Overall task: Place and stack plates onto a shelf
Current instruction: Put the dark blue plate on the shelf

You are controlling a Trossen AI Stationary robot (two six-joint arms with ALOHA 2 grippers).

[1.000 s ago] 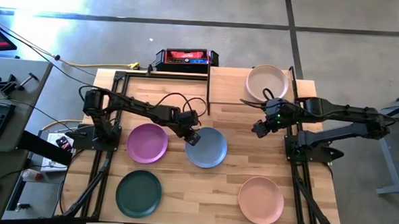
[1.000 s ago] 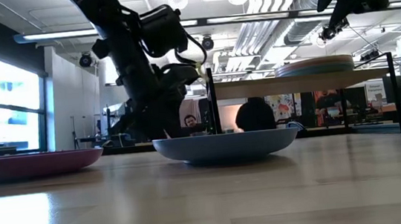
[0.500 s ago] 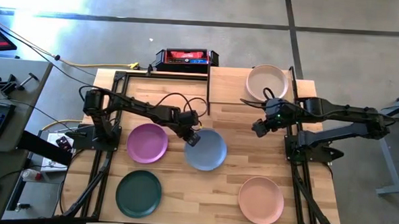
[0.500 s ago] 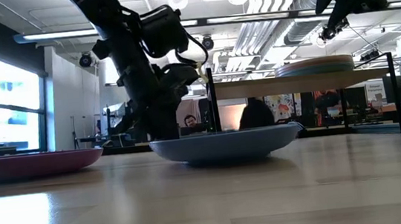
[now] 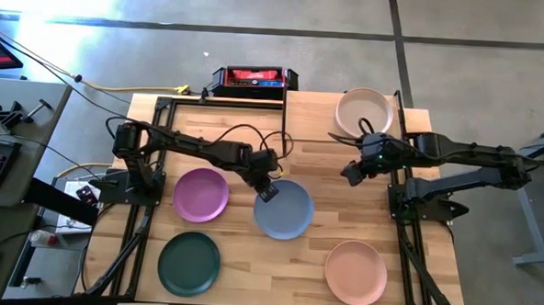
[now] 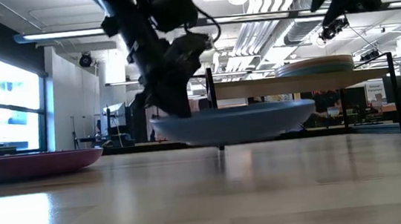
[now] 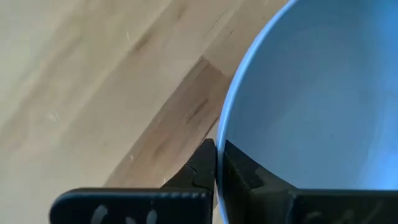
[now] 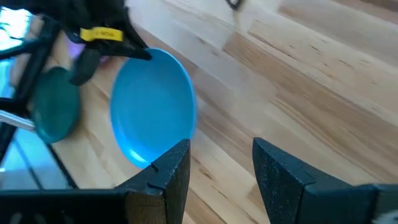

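Observation:
A blue plate hangs just above the table's middle, with my left gripper shut on its rim. The low view shows this plate level, a thin gap under its foot. My right gripper hovers open, high above the table, near the shelf's front edge. A stack of plates with a beige one on top rests on the shelf. A purple plate, a dark green plate and a peach plate lie flat on the table. My left gripper pinches the blue plate's rim on the side toward the table's left and far edges. One finger lies inside the bowl and one outside. The fingers slant down from the left. The plate is lifted clear and hangs about level.
A red and black box sits beyond the table's far edge. Black frame rails run along both table sides. Bare wood lies between the blue plate and the shelf.
My left gripper has risen with the blue plate and drifted slightly toward the near right. The plate, which rested on the table, first tipped up at the gripped side and now hangs clear.

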